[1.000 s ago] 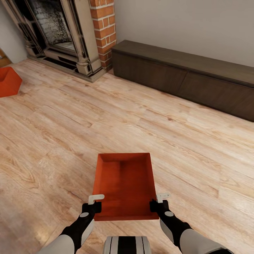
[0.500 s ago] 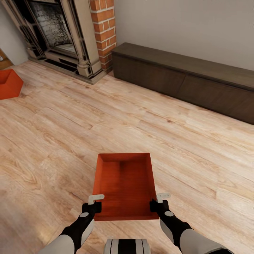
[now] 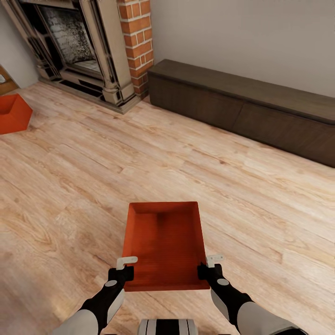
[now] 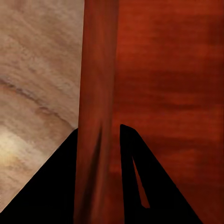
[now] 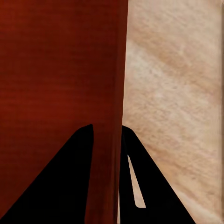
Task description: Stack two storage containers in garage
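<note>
Red-orange rectangular open-top storage bin (image 3: 164,244) is carried low in front of the trunk, level, open side up, w/ the light wood-plank floor (image 3: 232,186) below it. Left claw (image 3: 124,266) is clenched on the bin's left wall, near the end closest to the robot; right claw (image 3: 210,263) is clamped on the right wall opposite. Wrist views confirm: each wall sits between the two dark fingers (image 4: 140,186), one inside, one outside. Probably held this way so the weight is shared and the bin can't tip in transit.

Second identical red-orange bin (image 3: 14,111) sits on the floor far left, near the red brick fireplace (image 3: 93,46). Long dark low cabinet (image 3: 242,107) runs along the wall. I.e. living room; garage leg not yet done.
</note>
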`<state>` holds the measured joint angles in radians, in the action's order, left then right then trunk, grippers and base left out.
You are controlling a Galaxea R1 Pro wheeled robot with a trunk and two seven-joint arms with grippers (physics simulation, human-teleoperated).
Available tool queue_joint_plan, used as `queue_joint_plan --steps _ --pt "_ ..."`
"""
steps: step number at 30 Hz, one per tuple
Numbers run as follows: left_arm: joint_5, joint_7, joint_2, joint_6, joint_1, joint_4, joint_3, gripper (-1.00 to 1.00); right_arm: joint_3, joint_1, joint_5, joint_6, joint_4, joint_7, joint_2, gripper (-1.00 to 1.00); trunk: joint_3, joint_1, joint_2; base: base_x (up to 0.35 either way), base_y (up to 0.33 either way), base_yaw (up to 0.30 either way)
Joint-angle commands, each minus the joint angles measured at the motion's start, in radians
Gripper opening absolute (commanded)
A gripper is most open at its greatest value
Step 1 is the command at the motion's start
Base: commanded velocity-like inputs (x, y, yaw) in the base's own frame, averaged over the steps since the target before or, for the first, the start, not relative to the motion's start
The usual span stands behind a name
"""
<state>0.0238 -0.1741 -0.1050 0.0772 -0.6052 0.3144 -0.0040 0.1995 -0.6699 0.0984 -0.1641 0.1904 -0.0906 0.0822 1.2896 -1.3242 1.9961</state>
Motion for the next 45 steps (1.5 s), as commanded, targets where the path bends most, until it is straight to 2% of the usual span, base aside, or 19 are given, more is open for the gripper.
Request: queue_joint_plan --steps 1,45 --pt "-0.007 -0.036 0.001 0.004 -0.001 0.002 0.010 -1.00 0.001 0.000 0.015 -0.005 -0.003 -0.009 -0.001 -1.00 -0.003 0.004 -0.007 0.000 0.000 0.000" --pt "-0.005 -0.035 0.004 0.004 -0.001 0.000 0.013 -1.00 0.000 0.000 0.018 -0.007 -0.003 -0.009 -0.001 -1.00 -0.141 0.173 -0.315 0.000 0.000 0.000"
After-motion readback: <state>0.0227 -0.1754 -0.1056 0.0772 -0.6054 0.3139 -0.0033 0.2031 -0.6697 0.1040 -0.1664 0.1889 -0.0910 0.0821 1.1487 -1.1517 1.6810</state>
